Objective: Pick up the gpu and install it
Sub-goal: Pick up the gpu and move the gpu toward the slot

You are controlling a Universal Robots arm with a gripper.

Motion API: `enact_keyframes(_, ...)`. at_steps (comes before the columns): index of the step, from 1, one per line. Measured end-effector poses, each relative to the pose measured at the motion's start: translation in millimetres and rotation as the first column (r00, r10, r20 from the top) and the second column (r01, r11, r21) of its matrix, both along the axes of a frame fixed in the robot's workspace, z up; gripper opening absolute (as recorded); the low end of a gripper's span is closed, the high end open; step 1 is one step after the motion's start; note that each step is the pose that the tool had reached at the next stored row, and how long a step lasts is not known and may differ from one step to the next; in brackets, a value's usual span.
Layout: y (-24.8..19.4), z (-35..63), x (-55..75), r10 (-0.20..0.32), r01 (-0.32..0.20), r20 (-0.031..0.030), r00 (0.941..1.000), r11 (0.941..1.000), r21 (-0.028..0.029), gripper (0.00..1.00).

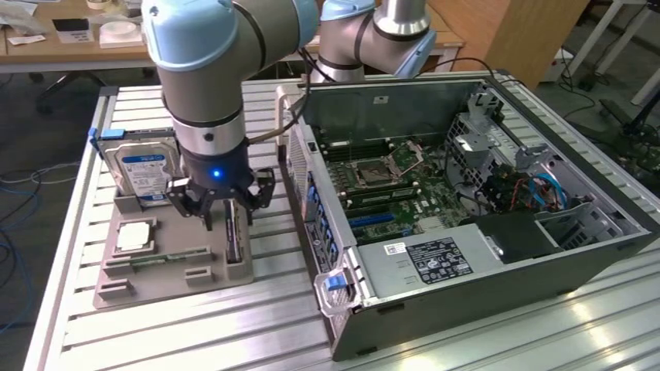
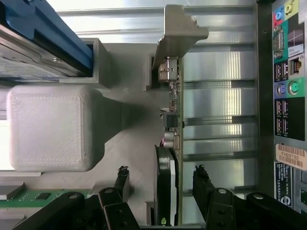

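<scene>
**Open gripper straddles the gpu in its holder**

Your gripper (image 1: 221, 207) has its jaws spread apart and holds nothing. The gpu (image 1: 233, 241) stands on edge in the grey holder (image 1: 170, 284), beside the open computer case (image 1: 495, 232). The card sits between your fingers (image 2: 122, 181) with a gap on each side. Stay centred and square to it before closing, because a skewed grip would likely tilt it.

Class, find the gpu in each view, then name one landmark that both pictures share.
Exterior view: the gpu stands on edge in the grey holder, under the tool.
Wrist view: the gpu is seen edge-on, between the open tool's two fingers.
Shared landmark: the hard drive.
</scene>
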State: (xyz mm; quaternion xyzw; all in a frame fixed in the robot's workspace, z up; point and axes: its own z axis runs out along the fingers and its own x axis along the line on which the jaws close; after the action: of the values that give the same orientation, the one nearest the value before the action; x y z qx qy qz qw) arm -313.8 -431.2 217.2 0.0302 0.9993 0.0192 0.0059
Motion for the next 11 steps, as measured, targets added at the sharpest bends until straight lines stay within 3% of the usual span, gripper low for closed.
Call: enact_keyframes(11, 0.0, -3.6, 0.1, 0.000, 0.000, -0.0004, 1.0000, 1.0000, -0.0001, 0.65)
